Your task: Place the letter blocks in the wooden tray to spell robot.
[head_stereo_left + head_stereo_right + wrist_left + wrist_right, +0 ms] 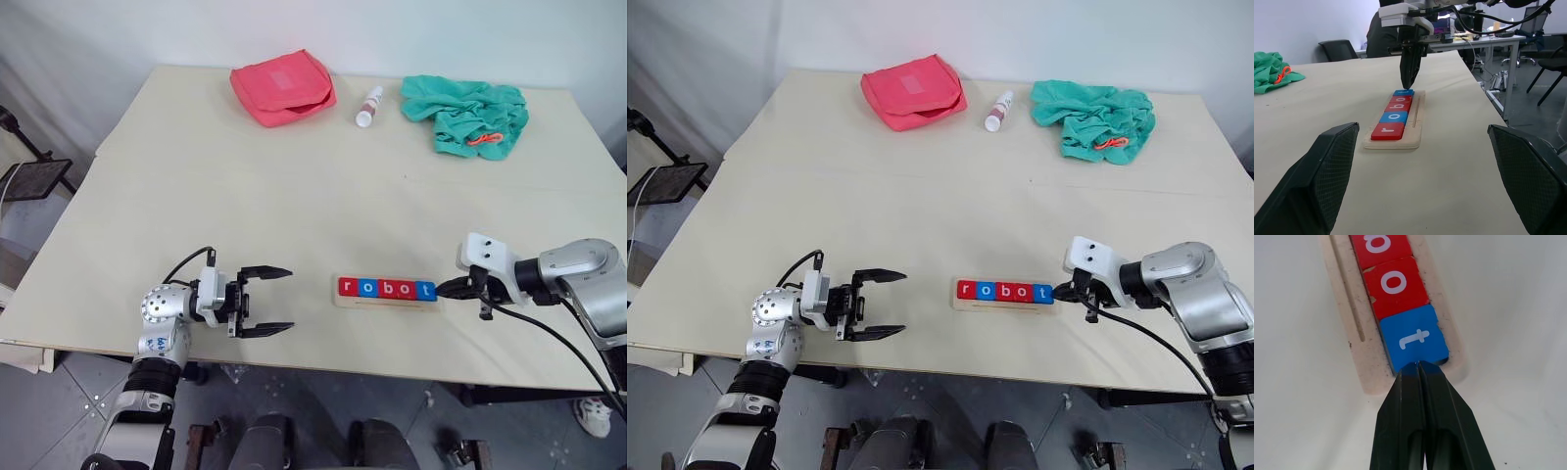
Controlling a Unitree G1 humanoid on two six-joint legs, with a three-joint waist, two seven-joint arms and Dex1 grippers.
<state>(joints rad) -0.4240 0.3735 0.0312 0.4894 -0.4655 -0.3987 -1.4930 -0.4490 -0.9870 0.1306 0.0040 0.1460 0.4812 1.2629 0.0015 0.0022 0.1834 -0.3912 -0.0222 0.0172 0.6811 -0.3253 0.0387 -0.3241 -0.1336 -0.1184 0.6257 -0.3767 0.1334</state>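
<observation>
All five letter blocks [385, 289] sit in a row in the wooden tray [387, 303], low and centre-right in the head view, near the front edge of the table [294, 196], and they read r, o, b, o, t from left to right. By the look of it the word is spelled; what remains seems to be squaring up the last tile.

The right gripper [1419, 366] comes in from the right of the frame with its two black fingers pressed flat together, gripping nothing. Its tips rest against the outer edge of the blue t tile [1413, 339] at the tray's end, more a nudging tool than a clamp. The left gripper [266, 302] hovers at lower left, well apart from the tray, its fingers spread wide and empty.

These tiles look light, thin and rigid, with smooth painted faces. My guess is they slide easily and could tip or pop out of the shallow seat if pushed hard. With neighbours packed tight, the only free edges are the long sides and the t's outer end, so any pinch would go across a tile's two long edges, or a gentle push end-on. The tray itself seems light too; a firm shove may shift the whole strip across the tabletop.

Along the top of the frame lie a red pouch [282, 87], a small white bottle [368, 107] and a green cloth [467, 115].
</observation>
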